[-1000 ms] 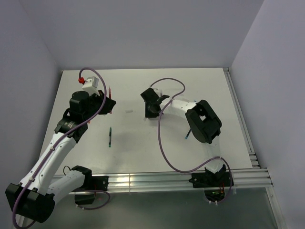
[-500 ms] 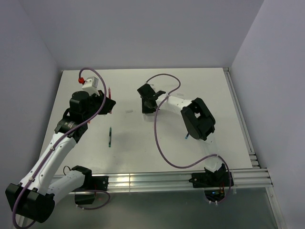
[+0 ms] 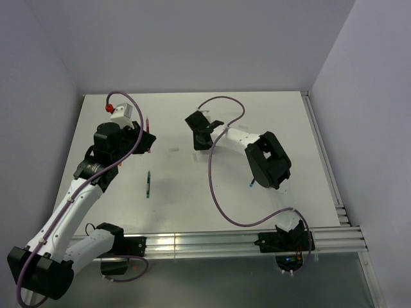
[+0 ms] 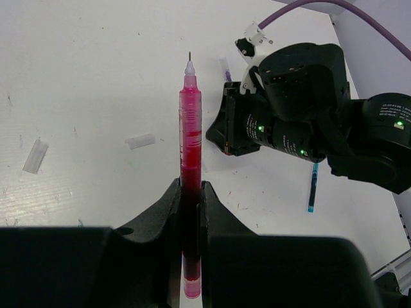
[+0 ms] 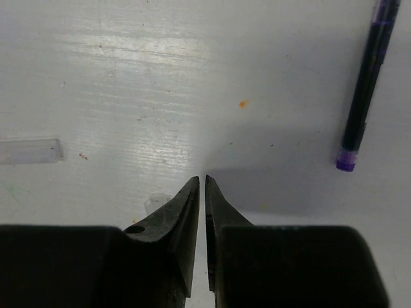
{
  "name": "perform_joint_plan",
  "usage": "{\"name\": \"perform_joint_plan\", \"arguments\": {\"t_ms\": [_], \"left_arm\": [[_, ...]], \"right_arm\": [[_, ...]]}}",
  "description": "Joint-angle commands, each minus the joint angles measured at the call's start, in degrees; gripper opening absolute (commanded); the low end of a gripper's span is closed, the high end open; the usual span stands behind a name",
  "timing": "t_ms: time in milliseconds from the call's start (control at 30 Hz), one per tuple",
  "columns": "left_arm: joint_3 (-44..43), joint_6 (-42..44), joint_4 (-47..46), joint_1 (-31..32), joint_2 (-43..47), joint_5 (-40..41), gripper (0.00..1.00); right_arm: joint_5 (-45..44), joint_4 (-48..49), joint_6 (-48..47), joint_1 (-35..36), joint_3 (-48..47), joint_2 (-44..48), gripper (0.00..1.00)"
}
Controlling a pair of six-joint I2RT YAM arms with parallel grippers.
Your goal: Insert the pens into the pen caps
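- Left end effector (image 4: 191,192): clamped on the red pen (image 4: 190,128). The barrel stands straight out past the fingertips with its needle tip bare, so no cap is on it.
- Ahead and to its left, two loose caps lie flat on the tabletop (image 3: 276,115): the nearer cap (image 4: 140,141) and the outer cap (image 4: 35,157). Both are empty and neither touches the pen.
- Right end effector (image 5: 201,183): tips a hair apart with only a thin slit between them, gripping nothing.
- A small cap (image 5: 153,203) sits just beside its left finger. A long clear cap (image 5: 29,151) lies further left, and the purple pen (image 5: 366,83) lies loose, well off to the right.
- Further out, the light blue pen (image 4: 313,189) and the dark green pen (image 3: 148,184) lie apart on the tabletop, with no cap seen on either.
- Progress call: early. No pen is visibly seated in a cap. One pen is in hand and needs mating; the rest are untouched.
- Surface: white, matte and scuffed, with small stains.
- Room: plain pale lavender walls (image 3: 192,45) on three sides, and aluminium rails (image 3: 212,242) at the near edge.
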State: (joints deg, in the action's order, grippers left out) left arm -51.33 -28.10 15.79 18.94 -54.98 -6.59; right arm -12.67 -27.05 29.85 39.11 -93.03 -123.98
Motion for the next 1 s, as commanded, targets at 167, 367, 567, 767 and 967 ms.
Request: {"name": "perform_joint_plan", "arguments": {"t_ms": [167, 367, 567, 767, 967], "left_arm": [[-0.26, 0.94, -1.2, -0.22, 1.1, 0.09, 0.0], [-0.26, 0.94, -1.2, -0.22, 1.02, 0.0, 0.0], [-0.17, 0.85, -1.29, -0.22, 1.02, -0.09, 0.0], [-0.26, 1.03, -1.29, -0.22, 0.93, -0.18, 0.0], [-0.17, 0.94, -1.38, -0.22, 0.75, -0.35, 0.0]], "right_arm": [[-3.86, -1.52, -1.19, 2.28, -2.33, 5.24, 0.22], [-3.77, -1.78, -1.37, 4.12, -2.77, 5.59, 0.25], [-3.77, -2.39, -1.72, 5.27, -3.73, 4.81, 0.26], [-3.51, -2.83, -1.81, 5.54, -4.52, 3.05, 0.26], [-3.77, -3.71, -2.16, 5.54, -5.31, 1.99, 0.27]]}}
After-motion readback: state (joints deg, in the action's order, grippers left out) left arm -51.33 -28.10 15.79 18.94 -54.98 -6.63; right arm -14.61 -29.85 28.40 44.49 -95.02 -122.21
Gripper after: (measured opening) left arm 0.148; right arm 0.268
